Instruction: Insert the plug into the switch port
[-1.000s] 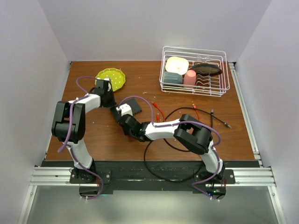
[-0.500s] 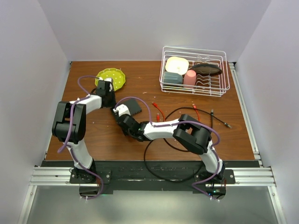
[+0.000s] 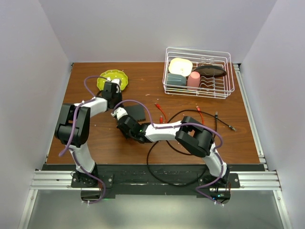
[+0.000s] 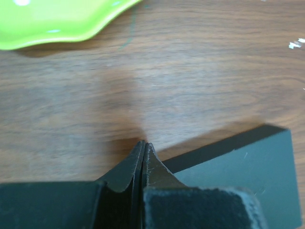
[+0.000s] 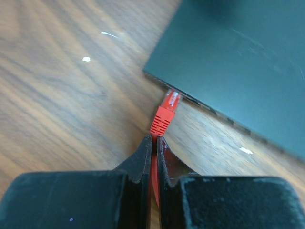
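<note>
The red plug [image 5: 164, 114] lies low over the desk [image 3: 105, 138], its clear tip touching the near edge of the flat black box [image 5: 238, 57] close to one corner. That is where the switch port [image 5: 180, 94] sits, at the end of a row of small dark notches along that edge. How far the tip reaches into the port cannot be told from the right wrist view.

The right jaws are nearly closed, pinching the red cable just behind the plug's boot. Their fingertips [image 5: 145, 152] sit a little short of the box.

The left jaws are pressed fully together with nothing between them. Their fingertips [image 4: 133, 162] point down at the desk just beside another edge of the box, which shows to their right in the left wrist view. Whether they touch the box or the wood cannot be told.

Just beyond the left arm sits the yellow-green plate [image 3: 107, 78] with nothing in it, near the box but apart from it.

To the right of the box, short red cables [image 3: 162, 114] and a looping black cable [image 3: 167, 160] lie on the wood.

At the far right stands a white wire dish rack [image 3: 217, 87]. It holds a pale yellow bowl [image 3: 180, 65], a grey-green dish [image 3: 175, 79], a pink cup [image 3: 194, 80] and a dark oval dish [image 3: 209, 71].
</note>
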